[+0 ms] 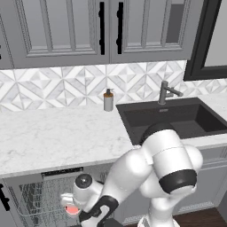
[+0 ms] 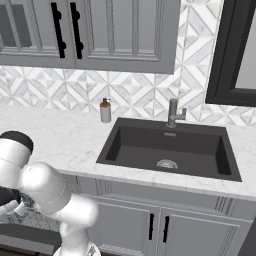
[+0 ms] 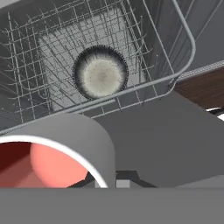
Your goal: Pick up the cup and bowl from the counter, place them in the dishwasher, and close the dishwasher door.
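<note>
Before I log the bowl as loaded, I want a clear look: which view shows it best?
The hand view: the bowl sits whole in the wire rack, its speckled inside facing the camera. In the left base view the rack is partly in sight, but I cannot pick out the bowl there.

The white arm rises from the lower right of the left base view, folds at a dark-banded elbow and reaches down to the lower left of the frame. There the gripper (image 1: 76,212) is clamped on the cup (image 1: 71,209), wrist angled downward.
</note>
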Controlling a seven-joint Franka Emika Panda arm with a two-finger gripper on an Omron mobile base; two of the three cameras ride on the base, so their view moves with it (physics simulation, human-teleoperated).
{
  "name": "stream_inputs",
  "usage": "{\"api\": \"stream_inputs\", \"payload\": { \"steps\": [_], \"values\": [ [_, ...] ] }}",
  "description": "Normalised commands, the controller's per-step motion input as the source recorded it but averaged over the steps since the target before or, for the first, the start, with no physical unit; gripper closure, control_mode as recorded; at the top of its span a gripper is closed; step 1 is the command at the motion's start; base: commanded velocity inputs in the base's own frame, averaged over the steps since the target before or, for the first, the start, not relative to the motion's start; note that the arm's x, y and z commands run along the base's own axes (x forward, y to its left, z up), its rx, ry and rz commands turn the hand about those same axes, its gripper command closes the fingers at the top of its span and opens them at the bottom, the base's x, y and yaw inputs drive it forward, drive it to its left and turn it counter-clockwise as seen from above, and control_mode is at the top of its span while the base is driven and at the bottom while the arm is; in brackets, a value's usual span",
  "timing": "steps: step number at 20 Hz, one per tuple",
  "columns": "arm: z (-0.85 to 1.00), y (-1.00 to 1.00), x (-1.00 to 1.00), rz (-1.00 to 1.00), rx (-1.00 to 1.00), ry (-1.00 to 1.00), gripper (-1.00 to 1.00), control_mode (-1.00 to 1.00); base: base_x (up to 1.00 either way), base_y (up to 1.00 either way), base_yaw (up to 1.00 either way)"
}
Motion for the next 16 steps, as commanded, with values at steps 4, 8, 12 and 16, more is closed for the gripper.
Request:
{"api": "stream_inputs", "payload": {
  "steps": [4,8,12,16],
  "values": [
    [-0.20,0.00,0.18,0.00,0.00,-0.12,1.00,-1.00,0.00,0.00,0.00],
    [-0.07,0.02,0.16,0.00,0.00,-0.10,1.00,-1.00,0.00,0.00,0.00],
    [-0.17,0.05,0.28,0.00,-0.01,-0.05,1.00,-1.00,0.00,0.00,0.00],
    [-0.09,0.00,0.39,0.00,0.00,0.00,1.00,-1.00,0.00,0.00,0.00]
  ]
}}
